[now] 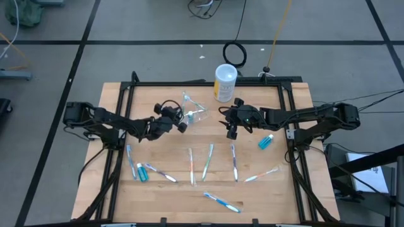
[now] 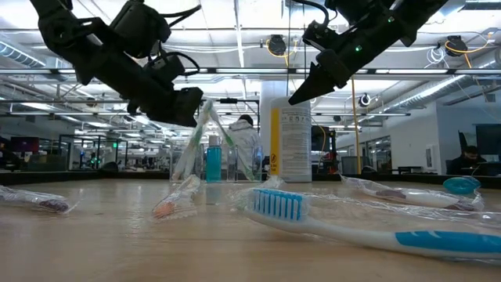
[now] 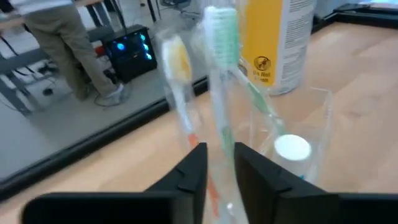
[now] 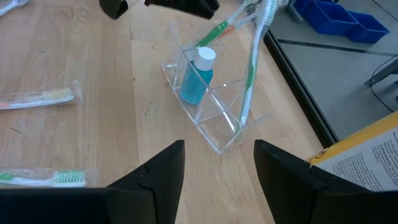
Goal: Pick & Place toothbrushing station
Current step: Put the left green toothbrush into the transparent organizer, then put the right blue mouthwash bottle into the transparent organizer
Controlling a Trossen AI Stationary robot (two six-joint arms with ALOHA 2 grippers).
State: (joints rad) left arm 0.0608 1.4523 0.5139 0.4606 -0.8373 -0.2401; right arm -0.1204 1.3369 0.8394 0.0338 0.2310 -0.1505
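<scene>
1. The clear holder (image 1: 194,113) stands on the worktop (image 1: 164,195) near the back, just beside the white canister (image 1: 225,82). It already has three brushes and a teal tube (image 4: 196,78) in it.
2. The left claw (image 3: 219,165) is at the holder and is opening, holding nothing — the green toothbrush (image 3: 222,74) stands in the holder.
3. I think the job now is to back the claw away from this brush. Keep it upright and draw back slowly.
4. Do not bump the holder — it looks light and could tip.
5. The right claw (image 4: 217,168) hangs to the right of the holder, released and holding nothing. More brushes lie near the front.
</scene>
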